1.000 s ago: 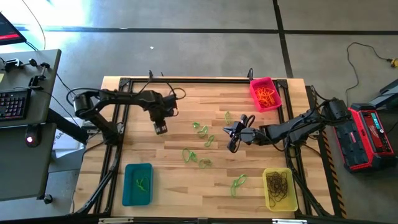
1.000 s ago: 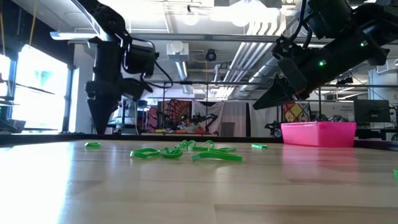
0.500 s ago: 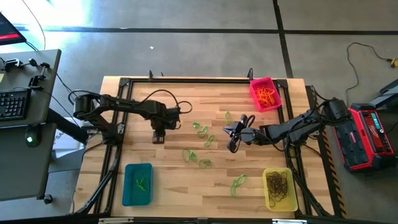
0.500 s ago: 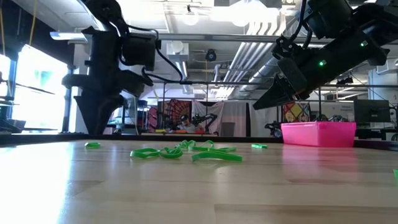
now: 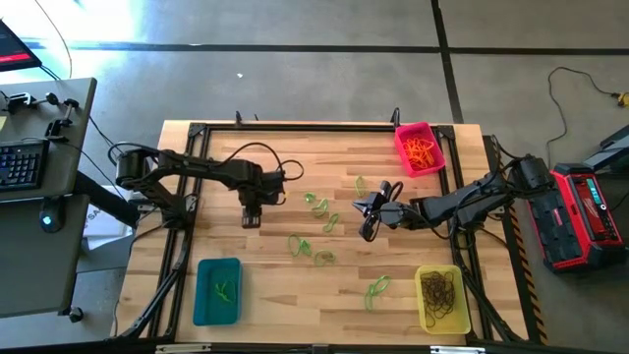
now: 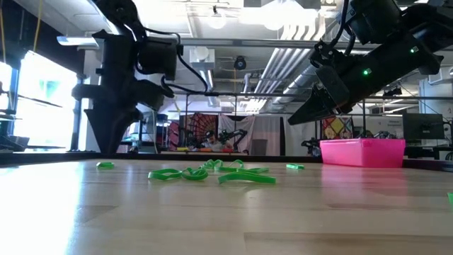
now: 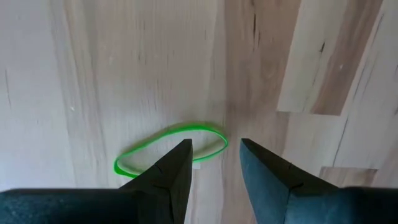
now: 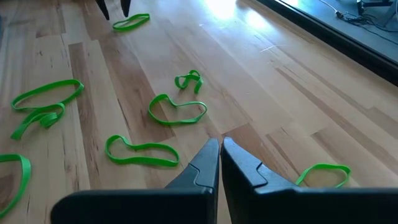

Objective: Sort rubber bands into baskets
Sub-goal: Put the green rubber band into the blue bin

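My left gripper (image 5: 252, 218) points down at the table's left middle, open. Its fingers (image 7: 213, 146) stand on either side of one end of a bright green rubber band (image 7: 168, 149) that lies flat on the wood; I cannot tell whether they touch it. The band also shows in the low view (image 6: 105, 165). My right gripper (image 5: 366, 232) is shut and empty (image 8: 219, 143), held above the table right of centre. Several more green rubber bands (image 5: 313, 241) lie flat around the middle. The pink-red (image 5: 405, 143), yellow (image 5: 425, 313) and teal (image 5: 204, 305) baskets stand on the table.
The pink-red basket at the far right holds orange bands (image 5: 423, 152). The yellow basket at the near right holds dark bands (image 5: 439, 290). The teal basket at the near left holds a green band (image 5: 224, 291). One green band (image 5: 376, 288) lies near the yellow basket.
My left gripper has gone a little toward the table's near edge and over the green band, turning about its own axis. It has then kept still for the last half second.
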### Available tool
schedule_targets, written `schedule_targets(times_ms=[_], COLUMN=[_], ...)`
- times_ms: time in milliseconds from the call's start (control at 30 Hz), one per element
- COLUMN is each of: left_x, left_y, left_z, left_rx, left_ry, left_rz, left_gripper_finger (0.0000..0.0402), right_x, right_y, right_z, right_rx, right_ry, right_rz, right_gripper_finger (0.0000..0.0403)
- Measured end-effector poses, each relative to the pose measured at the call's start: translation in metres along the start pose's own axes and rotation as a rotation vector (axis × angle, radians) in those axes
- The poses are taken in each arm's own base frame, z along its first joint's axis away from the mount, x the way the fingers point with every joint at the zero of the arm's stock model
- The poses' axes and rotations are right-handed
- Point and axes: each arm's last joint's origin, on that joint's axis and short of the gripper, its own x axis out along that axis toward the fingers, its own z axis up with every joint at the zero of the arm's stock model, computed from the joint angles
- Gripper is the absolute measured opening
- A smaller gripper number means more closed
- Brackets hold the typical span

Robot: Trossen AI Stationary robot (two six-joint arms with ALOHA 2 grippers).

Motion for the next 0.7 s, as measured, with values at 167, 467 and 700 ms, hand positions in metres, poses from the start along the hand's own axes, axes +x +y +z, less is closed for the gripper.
schedule_targets(times_ms=[167, 467, 700], left_x=[0.014, 0.027, 0.026], left_y=[-0.001, -0.010, -0.018], left_z=[-0.009, -0.015, -0.017], left_rx=[0.016, 0.063, 0.166], left_ry=[0.019, 0.010, 0.053], left_rz=[0.003, 0.075, 0.117], left_gripper_finger=[0.0127, 0.0125, 0.0069], right_x=[0.000, 0.000, 0.000], right_y=[0.000, 0.000, 0.000], right_z=[0.000, 0.000, 0.000], right_rx=[0.000, 0.000, 0.005], right_ry=[0.000, 0.000, 0.000], right_rz=[0.000, 0.000, 0.000], right_gripper_finger=[0.0007, 0.0007, 0.0007])
